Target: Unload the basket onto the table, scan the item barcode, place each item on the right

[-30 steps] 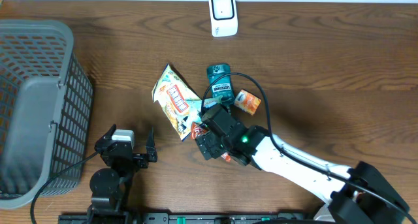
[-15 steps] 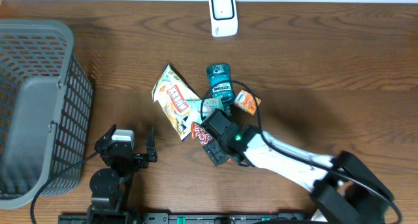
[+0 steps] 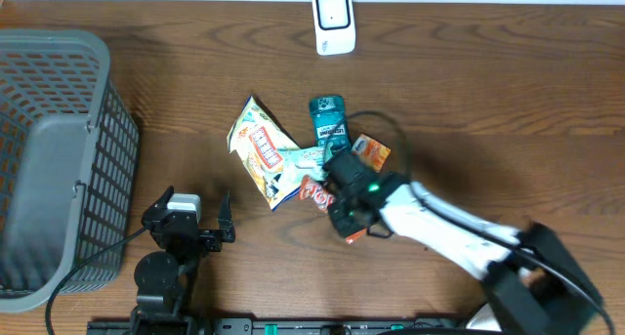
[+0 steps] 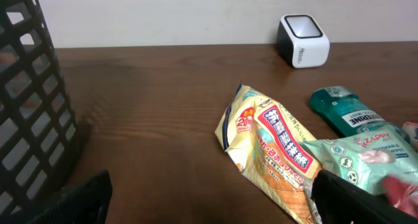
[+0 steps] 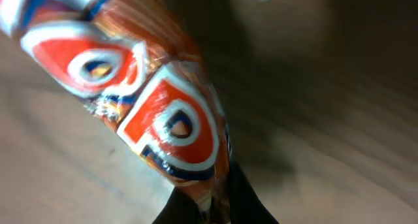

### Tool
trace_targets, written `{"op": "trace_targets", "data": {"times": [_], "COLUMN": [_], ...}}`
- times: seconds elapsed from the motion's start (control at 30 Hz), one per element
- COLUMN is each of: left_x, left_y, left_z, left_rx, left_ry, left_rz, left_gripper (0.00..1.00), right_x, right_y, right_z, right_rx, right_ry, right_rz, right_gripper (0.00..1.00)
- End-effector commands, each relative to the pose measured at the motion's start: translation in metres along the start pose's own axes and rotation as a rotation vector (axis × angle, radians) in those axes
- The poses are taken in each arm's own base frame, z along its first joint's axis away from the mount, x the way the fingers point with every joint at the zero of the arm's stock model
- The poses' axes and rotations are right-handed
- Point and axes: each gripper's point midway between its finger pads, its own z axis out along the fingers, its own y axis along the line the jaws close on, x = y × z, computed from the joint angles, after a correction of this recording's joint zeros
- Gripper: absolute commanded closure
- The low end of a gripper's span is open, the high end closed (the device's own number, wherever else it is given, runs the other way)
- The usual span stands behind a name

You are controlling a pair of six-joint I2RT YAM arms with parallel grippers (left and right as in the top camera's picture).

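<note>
right gripper: clamped on edge of red snack packet | left gripper: jaws wide apart, released | scanner: well beyond right gripper

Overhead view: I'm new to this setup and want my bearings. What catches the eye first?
The right gripper at mid-table stands out, shut on a red-and-white snack packet beside a small pile of pouches. A large grey mesh basket fills the left edge, and a white scanner sits at the far edge.
</note>
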Motion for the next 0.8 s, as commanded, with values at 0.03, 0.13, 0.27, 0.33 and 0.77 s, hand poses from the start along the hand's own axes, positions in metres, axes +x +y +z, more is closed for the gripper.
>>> {"op": "trace_targets", "data": {"times": [0.03, 0.13, 0.27, 0.33, 0.77], "left_x": [0.014, 0.014, 0.014, 0.014, 0.014], "left_y": [-0.001, -0.001, -0.001, -0.001, -0.001], "left_z": [0.001, 0.001, 0.001, 0.001, 0.001], "left_rx": [0.005, 0.005, 0.005, 0.005, 0.005], "left_ry": [0.044, 0.044, 0.044, 0.044, 0.044], "left_rz": [-0.007, -0.007, -0.007, -0.007, -0.007], "left_gripper": [0.02, 0.02, 0.02, 0.02, 0.02], "right_x": [-0.027, -0.036, -0.025, -0.007, 0.032], "right_y": [0.002, -0.002, -0.007, -0.014, -0.041], "right_z": [-0.072, -0.110, -0.117, -0.095, -0.041], "right_rx": [-0.113, -0.109, -0.078, -0.058, 0.039], "right_ry": [-0.197, -0.330, -0.329, -0.235, 0.155], "right_rz": [0.051, 0.029, 0.043, 0.110, 0.402], "right_gripper": [0.99, 0.99, 0.99, 0.99, 0.99]}}
